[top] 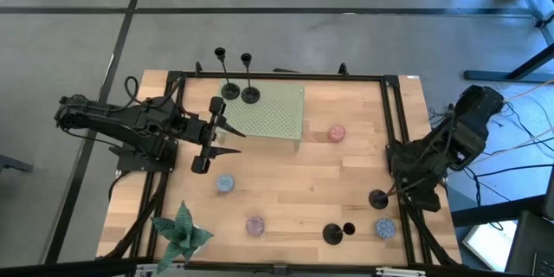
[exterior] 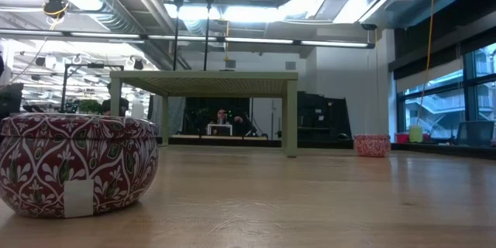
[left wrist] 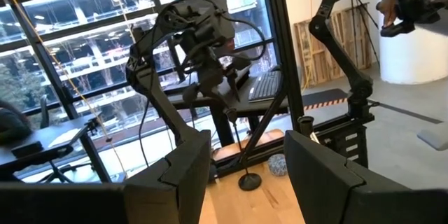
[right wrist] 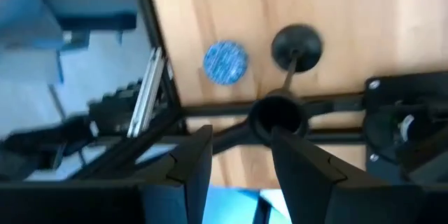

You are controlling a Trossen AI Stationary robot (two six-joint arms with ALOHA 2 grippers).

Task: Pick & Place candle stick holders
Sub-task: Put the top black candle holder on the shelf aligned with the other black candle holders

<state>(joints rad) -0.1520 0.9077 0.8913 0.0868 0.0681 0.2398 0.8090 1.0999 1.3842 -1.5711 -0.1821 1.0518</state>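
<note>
Two black candle stick holders (top: 229, 91) (top: 250, 95) stand by their round bases on the green perforated platform (top: 277, 112) at the far left. A third holder (top: 378, 199) stands upright on the table near the right edge. A fourth holder (top: 332, 234) stands near the front edge. My right gripper (top: 400, 189) is open, and the third holder's cup (right wrist: 278, 115) sits just ahead of its fingertips (right wrist: 241, 147). My left gripper (top: 227, 136) is open and empty, level above the table beside the platform's left end. My right gripper has the third holder's cup (right wrist: 278, 115) just beyond its open fingers, nearer one fingertip (right wrist: 280, 136). I cannot tell whether that finger touches the cup. The holder stands upright with its base (right wrist: 297, 44) on the table.
Small round tins lie about: pink (top: 337, 132), blue (top: 224, 183), purple (top: 254, 225), blue (top: 385, 227). A patterned red tin (exterior: 77, 163) fills the low view's near left. A green plant (top: 182, 234) stands at the front left. Black frame rails (top: 394, 121) border the table.
</note>
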